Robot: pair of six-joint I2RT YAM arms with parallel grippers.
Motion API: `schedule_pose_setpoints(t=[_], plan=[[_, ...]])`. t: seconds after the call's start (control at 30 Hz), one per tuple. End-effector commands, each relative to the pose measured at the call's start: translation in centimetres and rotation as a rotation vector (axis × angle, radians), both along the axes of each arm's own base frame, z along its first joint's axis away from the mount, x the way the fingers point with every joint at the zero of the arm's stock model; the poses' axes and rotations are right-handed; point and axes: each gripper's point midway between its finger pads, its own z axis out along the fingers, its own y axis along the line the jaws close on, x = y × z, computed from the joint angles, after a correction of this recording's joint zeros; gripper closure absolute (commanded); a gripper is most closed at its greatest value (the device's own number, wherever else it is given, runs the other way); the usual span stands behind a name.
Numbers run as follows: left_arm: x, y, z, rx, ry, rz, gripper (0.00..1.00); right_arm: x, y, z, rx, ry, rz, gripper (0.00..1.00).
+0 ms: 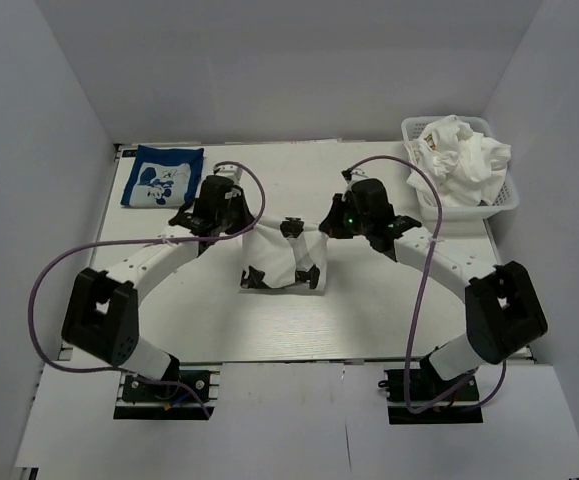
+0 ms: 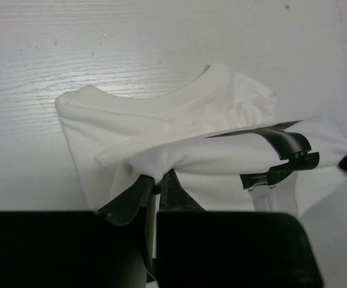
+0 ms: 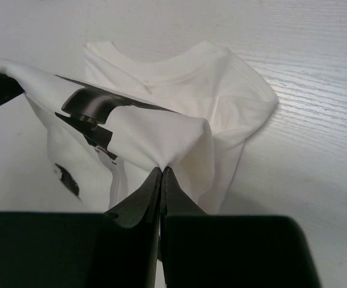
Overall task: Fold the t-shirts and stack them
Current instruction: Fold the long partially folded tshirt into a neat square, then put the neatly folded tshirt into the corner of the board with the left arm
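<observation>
A white t-shirt with black print marks point(image 1: 284, 262) hangs partly folded at the table's middle, its lower part resting on the table. My left gripper point(image 1: 245, 231) is shut on its upper left edge, seen in the left wrist view point(image 2: 159, 180). My right gripper point(image 1: 326, 231) is shut on its upper right edge, seen in the right wrist view point(image 3: 162, 170). The collar and the lower layer of the shirt lie flat beyond the fingers point(image 2: 161, 114) point(image 3: 179, 78). A navy blue t-shirt with a white cartoon print point(image 1: 162, 176) lies folded at the far left of the table.
A white plastic basket point(image 1: 501, 206) at the far right holds crumpled white shirts point(image 1: 459, 155). White walls close in the table at the back and both sides. Purple cables loop from both arms over the table.
</observation>
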Motion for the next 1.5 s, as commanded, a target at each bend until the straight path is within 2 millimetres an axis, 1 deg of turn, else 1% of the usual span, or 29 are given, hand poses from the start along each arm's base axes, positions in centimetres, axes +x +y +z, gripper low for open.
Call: schedule_pose_setpoints(t=[0.0,0.03,0.07,0.1,0.17,0.2,0.23,0.3,0.33,0.47,0.5,0.53,0.57,0.6,0.67,0.7,0.73,0.77,0.8,0.83,0.9,0.97,1.0,1.03,1.1,1.13,1.27,1.4,1.47], plan=[[2.8,1.2,-1.3,0.054,0.016,0.079,1.00,2.8,-1.8,-0.8,-0.102,0.008,-0.128,1.00],[3.2,1.5,-3.6,0.086,0.077,0.105,1.00,3.6,-2.0,-2.9,-0.146,0.058,-0.142,1.00],[4.3,1.4,-3.5,0.090,0.078,0.129,1.00,4.3,-2.0,-2.8,-0.149,0.048,-0.152,1.00],[4.6,2.5,-4.6,0.129,0.116,0.180,1.00,5.0,-2.6,-5.6,-0.191,0.094,-0.175,1.00],[5.9,3.3,-5.6,0.155,0.143,0.249,1.00,6.7,-2.8,-6.3,-0.191,0.098,-0.197,1.00],[6.5,4.4,-7.7,0.185,0.179,0.292,1.00,7.6,-2.5,-6.3,-0.188,0.093,-0.200,1.00],[7.0,5.0,-8.3,0.190,0.192,0.308,1.00,7.6,-2.1,-9.2,-0.206,0.153,-0.176,1.00],[8.0,4.6,-8.6,0.188,0.206,0.316,1.00,8.8,-1.5,-9.3,-0.199,0.135,-0.147,1.00],[8.5,4.9,-9.4,0.198,0.226,0.325,1.00,9.3,-1.4,-10.7,-0.218,0.156,-0.149,1.00],[8.7,4.3,-9.5,0.195,0.243,0.284,0.99,10.1,-1.0,-11.1,-0.242,0.156,-0.114,0.64],[8.8,4.3,-8.9,0.195,0.229,0.278,0.78,10.0,-0.3,-11.0,-0.226,0.161,-0.084,0.59],[8.9,4.3,-8.2,0.194,0.212,0.272,0.62,10.2,0.1,-9.8,-0.216,0.134,-0.076,0.54],[9.0,4.2,-7.3,0.181,0.188,0.274,0.50,10.2,0.1,-9.3,-0.224,0.118,-0.068,0.45],[9.1,4.0,-5.3,0.159,0.142,0.260,0.24,10.2,0.1,-7.6,-0.205,0.088,-0.065,0.37],[8.4,4.2,-4.3,0.150,0.119,0.247,0.01,10.0,0.3,-6.6,-0.191,0.064,-0.050,0.28],[8.1,4.3,-3.7,0.145,0.109,0.248,0.00,9.8,0.4,-4.7,-0.171,0.030,-0.044,0.25],[7.3,4.5,-3.0,0.139,0.097,0.249,0.00,9.4,0.5,-4.6,-0.168,0.030,-0.033,0.24],[6.8,4.5,-3.0,0.132,0.101,0.239,0.00,8.8,0.7,-4.6,-0.155,0.032,-0.013,0.13],[6.4,4.6,-3.1,0.132,0.100,0.239,0.00,8.5,1.0,-3.2,-0.132,0.004,-0.002,0.10],[5.5,4.5,-4.0,0.126,0.129,0.217,0.00,7.5,0.6,-4.4,-0.138,0.038,-0.005,0.10],[5.1,3.8,-4.3,0.134,0.128,0.168,0.00,7.1,0.6,-3.2,-0.121,0.016,-0.004,0.10],[4.5,2.6,-5.9,0.157,0.146,0.069,0.00,5.8,0.3,-4.0,-0.135,0.043,0.002,0.10],[4.3,2.5,-7.1,0.161,0.174,0.058,0.00,5.6,0.1,-2.9,-0.127,0.022,-0.003,0.10],[3.9,1.9,-7.8,0.150,0.197,0.016,0.00,5.2,-0.2,-3.1,-0.132,0.028,-0.007,0.10],[3.9,1.7,-9.0,0.159,0.238,0.008,0.00,4.4,-0.7,-2.5,-0.125,0.015,-0.011,0.10],[3.3,2.3,-10.5,0.194,0.292,0.019,0.00,4.3,-1.0,-2.3,-0.126,0.007,-0.025,0.10],[3.0,2.8,-11.9,0.234,0.330,0.024,0.00,3.5,-1.8,-1.3,-0.128,-0.019,-0.037,0.10],[2.1,0.6,-13.8,0.181,0.373,-0.089,0.00,2.7,-2.5,-1.2,-0.129,-0.025,-0.050,0.10],[2.1,-0.5,-14.3,0.164,0.374,-0.135,0.05,2.6,-2.9,-1.3,-0.133,-0.028,-0.064,0.10]])
